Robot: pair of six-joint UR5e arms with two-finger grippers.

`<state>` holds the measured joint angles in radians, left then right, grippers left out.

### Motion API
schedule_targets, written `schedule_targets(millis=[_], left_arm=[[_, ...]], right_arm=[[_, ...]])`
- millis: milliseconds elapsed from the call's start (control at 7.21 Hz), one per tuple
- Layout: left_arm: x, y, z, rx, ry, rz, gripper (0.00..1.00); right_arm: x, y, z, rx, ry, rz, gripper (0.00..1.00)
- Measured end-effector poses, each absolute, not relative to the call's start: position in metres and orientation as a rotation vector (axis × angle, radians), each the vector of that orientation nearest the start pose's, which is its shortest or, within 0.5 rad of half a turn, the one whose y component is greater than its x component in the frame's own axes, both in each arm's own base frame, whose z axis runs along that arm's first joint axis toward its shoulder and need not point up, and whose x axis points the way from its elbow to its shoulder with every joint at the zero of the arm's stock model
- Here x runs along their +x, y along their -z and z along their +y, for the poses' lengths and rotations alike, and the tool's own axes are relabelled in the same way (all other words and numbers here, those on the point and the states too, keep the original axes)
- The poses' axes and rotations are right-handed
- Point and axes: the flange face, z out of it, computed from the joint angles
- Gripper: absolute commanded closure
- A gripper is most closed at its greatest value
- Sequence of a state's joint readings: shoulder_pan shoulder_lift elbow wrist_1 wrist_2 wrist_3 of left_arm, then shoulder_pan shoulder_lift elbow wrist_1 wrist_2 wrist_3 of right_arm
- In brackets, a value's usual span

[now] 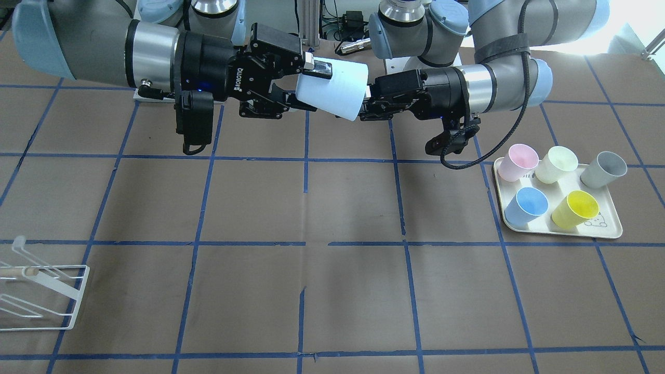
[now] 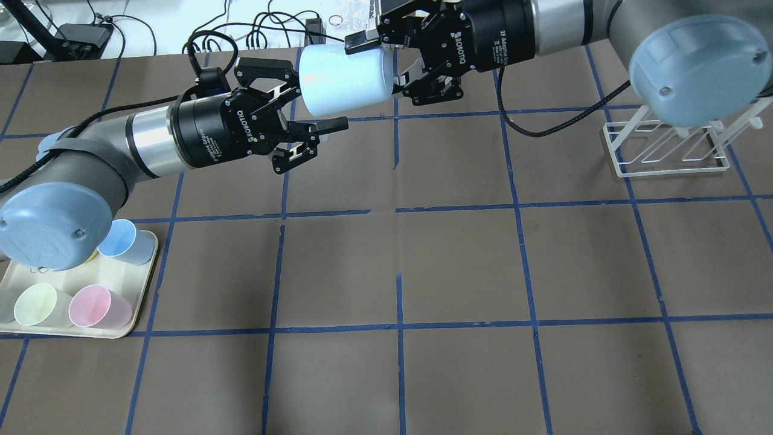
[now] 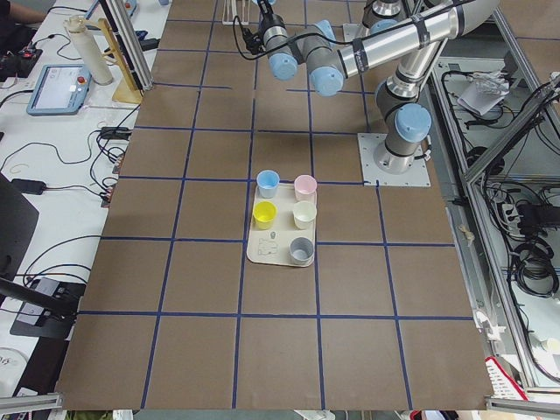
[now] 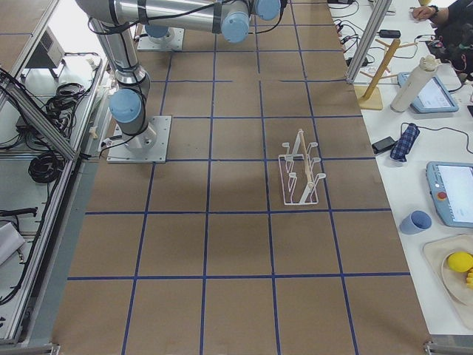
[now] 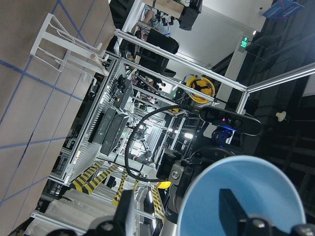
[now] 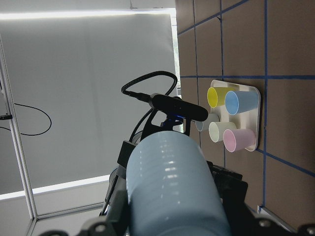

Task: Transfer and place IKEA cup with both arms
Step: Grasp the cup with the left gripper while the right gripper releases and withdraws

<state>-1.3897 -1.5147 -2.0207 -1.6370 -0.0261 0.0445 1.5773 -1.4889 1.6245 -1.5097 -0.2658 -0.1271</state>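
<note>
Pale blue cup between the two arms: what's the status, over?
Right gripper shut on pale icy-blue plastic tumbler, held sideways in midair. Left gripper open at its rim. Nothing seen blocking.

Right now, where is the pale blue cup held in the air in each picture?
Front-facing: cup top centre.
Overhead: cup top, left of centre.
Left side: cannot make it out.
Right side: not in it.
Left wrist: cup bottom right, mouth showing.
Right wrist: cup bottom centre.
Shared landmark: the cream tray.
</note>
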Motion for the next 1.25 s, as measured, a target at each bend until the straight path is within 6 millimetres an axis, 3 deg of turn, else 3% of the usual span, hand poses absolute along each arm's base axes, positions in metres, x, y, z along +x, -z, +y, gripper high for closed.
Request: schedule_targets(millis=[139, 277, 416, 971, 1249], left_arm=[[-0.152, -0.394, -0.463, 0.466, 0.179, -1.479, 1.00], [-0.152, -0.394, -0.463, 0.467, 0.178, -1.479, 1.00], [-0.152, -0.395, -0.462, 0.466, 0.178, -1.482, 1.00], [-0.152, -0.400, -0.459, 0.465, 0.178, -1.489, 1.00], [-0.144, -0.399, -0.461, 0.473, 0.170, -1.518, 1.00]], right_arm=[[0.233, -0.488, -0.514, 0.017, -0.099, 1.833, 0.32], [0.233, -0.487, -0.514, 0.018, -0.100, 1.832, 0.07], [0.235, -0.487, -0.514, 0.015, -0.101, 1.830, 0.00], [0.233, -0.495, -0.521, 0.055, -0.117, 1.854, 0.00], [0.212, -0.500, -0.531, 0.077, -0.082, 1.933, 0.00]])
